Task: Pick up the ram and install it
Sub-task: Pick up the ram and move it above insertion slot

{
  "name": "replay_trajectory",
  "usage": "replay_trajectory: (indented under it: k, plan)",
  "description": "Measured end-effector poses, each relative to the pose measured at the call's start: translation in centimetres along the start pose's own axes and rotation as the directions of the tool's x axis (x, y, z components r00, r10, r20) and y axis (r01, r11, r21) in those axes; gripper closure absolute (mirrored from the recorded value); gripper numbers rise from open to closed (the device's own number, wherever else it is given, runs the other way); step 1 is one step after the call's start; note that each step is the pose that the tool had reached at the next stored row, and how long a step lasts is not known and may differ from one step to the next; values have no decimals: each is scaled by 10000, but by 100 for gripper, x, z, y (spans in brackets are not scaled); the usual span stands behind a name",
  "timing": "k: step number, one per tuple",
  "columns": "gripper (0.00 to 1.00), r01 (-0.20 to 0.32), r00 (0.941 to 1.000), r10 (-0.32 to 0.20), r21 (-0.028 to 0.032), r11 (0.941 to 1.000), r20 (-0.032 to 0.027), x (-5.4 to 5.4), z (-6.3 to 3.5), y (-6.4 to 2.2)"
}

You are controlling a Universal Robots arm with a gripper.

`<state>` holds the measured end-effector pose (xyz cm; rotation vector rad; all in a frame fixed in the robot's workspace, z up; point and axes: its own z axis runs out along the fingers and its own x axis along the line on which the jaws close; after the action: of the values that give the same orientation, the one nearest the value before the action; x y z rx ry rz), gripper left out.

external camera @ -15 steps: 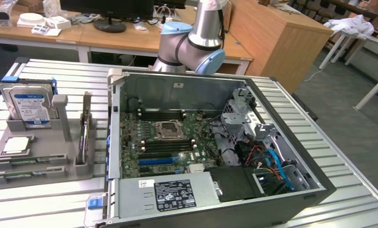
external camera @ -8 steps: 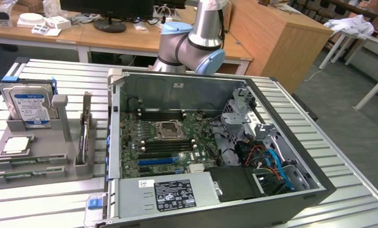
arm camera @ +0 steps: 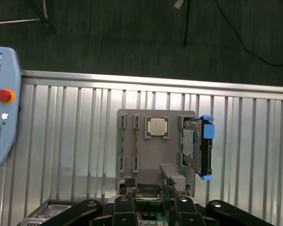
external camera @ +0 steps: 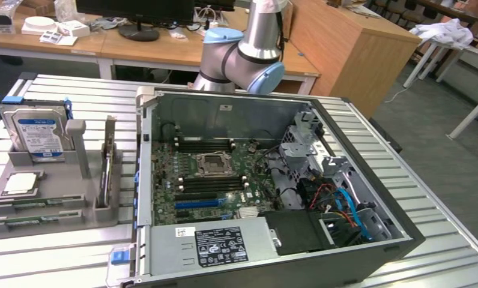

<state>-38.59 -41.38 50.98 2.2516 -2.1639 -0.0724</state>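
Here: gripper (arm camera: 153, 209) above grey plastic holder tray (arm camera: 153, 155), fingers apart, holding nothing. Long narrow green ram stick (external camera: 108, 162) stands on edge in tray slot, beside open black computer case (external camera: 223, 99). Best: straddle flat faces squarely, descend straight.

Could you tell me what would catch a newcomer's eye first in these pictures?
The open computer case dominates the middle of the slatted metal table, its green motherboard laid bare, with the robot arm rising behind it. On the exterior view's left a grey holder carries an upright hard drive, a flat processor chip and the ram standing on edge.
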Motion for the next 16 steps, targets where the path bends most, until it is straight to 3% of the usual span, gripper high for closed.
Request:
replay_trajectory:
  k: [16]
  plan:
    - [64,0,10000,0,-1,10000,-1,4,173,-8]
